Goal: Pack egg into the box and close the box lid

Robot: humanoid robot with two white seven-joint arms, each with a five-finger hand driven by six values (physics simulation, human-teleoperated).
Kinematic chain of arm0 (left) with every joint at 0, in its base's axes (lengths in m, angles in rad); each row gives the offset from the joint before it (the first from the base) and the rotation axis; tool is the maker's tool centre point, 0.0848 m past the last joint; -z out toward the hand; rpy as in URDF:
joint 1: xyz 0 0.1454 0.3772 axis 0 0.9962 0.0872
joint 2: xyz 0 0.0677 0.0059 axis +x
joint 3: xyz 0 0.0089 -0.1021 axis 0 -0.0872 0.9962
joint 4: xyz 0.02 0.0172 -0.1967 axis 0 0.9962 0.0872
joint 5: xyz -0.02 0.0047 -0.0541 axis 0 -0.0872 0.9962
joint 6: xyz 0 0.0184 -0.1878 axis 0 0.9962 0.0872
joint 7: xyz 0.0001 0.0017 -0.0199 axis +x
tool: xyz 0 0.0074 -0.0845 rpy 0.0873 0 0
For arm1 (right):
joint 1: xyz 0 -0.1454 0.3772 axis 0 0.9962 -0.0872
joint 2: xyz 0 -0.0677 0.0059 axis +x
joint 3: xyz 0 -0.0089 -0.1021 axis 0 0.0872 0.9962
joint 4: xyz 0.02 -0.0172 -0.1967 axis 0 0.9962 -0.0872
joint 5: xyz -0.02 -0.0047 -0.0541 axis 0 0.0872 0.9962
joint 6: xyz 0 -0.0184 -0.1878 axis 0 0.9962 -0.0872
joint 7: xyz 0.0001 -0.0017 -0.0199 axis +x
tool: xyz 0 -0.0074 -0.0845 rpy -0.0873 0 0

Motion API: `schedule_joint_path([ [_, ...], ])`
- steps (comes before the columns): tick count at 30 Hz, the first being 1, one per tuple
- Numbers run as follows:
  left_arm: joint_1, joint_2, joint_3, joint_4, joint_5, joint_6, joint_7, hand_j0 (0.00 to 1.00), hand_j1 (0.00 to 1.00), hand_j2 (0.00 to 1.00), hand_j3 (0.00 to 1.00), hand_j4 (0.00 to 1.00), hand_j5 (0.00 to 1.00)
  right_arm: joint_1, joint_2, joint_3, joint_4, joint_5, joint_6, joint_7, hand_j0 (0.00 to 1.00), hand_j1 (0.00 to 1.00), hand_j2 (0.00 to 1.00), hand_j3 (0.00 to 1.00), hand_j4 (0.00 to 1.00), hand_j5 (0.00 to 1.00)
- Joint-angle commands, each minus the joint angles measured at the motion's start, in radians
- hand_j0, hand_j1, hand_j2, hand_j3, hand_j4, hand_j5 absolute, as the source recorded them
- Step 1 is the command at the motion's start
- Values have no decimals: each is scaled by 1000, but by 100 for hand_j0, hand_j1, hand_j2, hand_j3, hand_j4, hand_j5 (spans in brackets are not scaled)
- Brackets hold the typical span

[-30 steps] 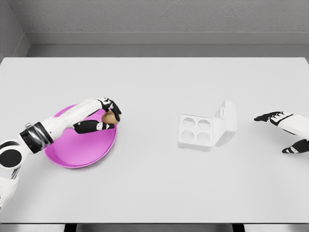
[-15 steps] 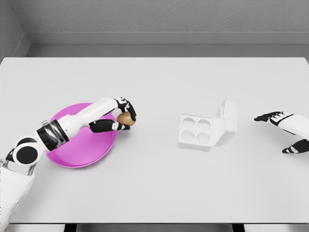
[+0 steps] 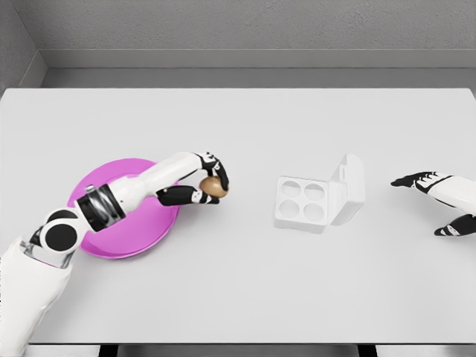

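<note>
white arms, black joint rings, black-tipped robot hand [image 3: 202,181].

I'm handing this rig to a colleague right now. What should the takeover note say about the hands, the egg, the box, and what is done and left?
Left hand: shut on the egg, just past the pink plate rim, on the box side.
Right hand: open, holding nothing, at the right edge of the table.
Box: lid open, four cups visible, all empty.
Done: egg picked up off the plate.
Left: carry the egg to the box, set it in a cup, close the lid.
</note>
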Motion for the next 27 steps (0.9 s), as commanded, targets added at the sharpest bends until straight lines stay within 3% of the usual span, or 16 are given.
schedule_joint_path([
  [1, 0, -8, -9, -1, 7, 1, 0, 34, 34, 34, 34, 34, 34, 0, -1, 0, -1, -7, 2, -1, 100, 100, 100, 100, 100, 100],
  [27, -89, -129, -129, 32, -14, 13, 0, 34, 34, 34, 34, 34, 34, 0, -3, 0, 0, -7, 2, -1, 100, 100, 100, 100, 100, 100],
])
